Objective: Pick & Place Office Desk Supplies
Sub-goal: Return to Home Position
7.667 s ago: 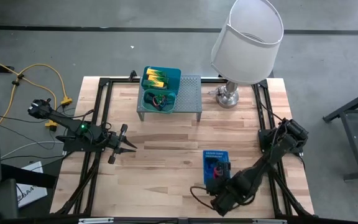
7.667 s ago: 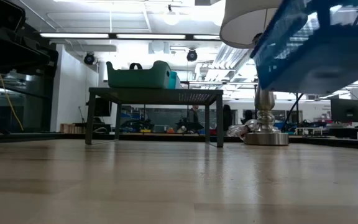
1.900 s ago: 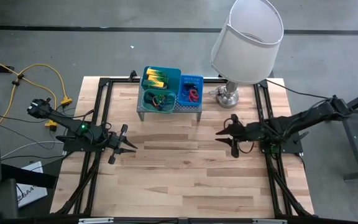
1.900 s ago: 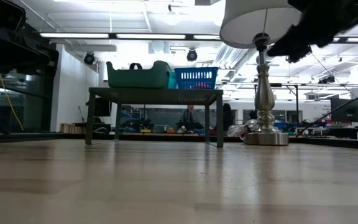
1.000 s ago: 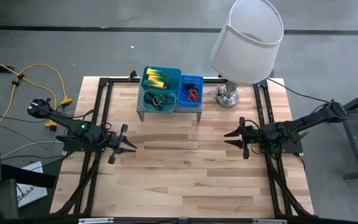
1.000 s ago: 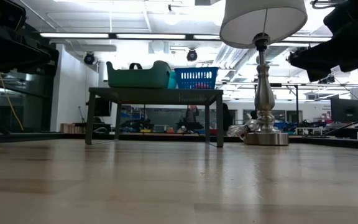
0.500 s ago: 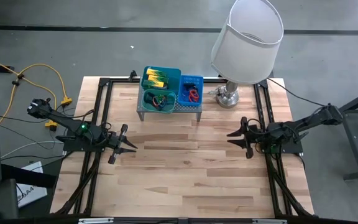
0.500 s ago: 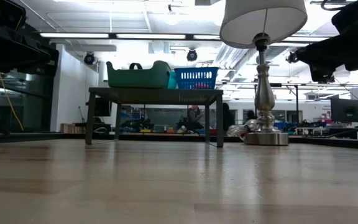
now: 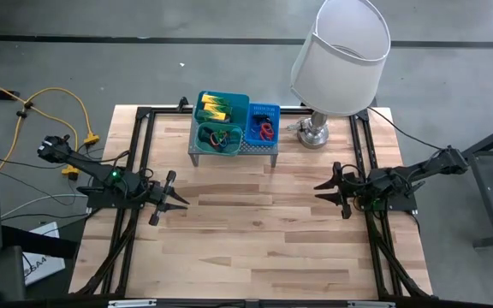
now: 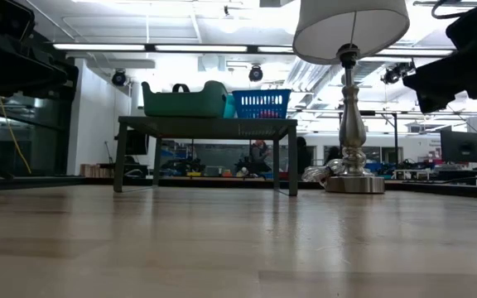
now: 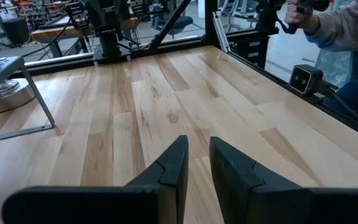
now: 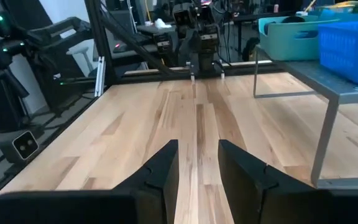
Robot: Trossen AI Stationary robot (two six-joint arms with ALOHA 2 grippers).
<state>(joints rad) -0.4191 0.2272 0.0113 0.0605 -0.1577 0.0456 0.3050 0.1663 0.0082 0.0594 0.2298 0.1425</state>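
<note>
With the teal trays (image 9: 246,109) and blue basket (image 9: 251,124) lined up on the grey shelf (image 9: 260,147) at the table's far edge, the left gripper (image 11: 198,139) and right gripper (image 12: 198,143), fingers parted and empty, hover at opposite sides, apparently parking clear.

The light wooden surface (image 9: 246,231) carries a grey perforated riser shelf (image 9: 260,148) at its far edge, left of centre, standing on its legs. Just right of the shelf stands a lamp (image 9: 339,53), its metal base on the wood and its white shade tilted. A black metal frame (image 9: 142,137) runs along the surface's left, right and far edges. On the shelf sit a far teal tray (image 9: 243,104) and a near teal tray (image 9: 200,137), touching, with a blue mesh basket (image 9: 252,120) just beside them on the right.
</note>
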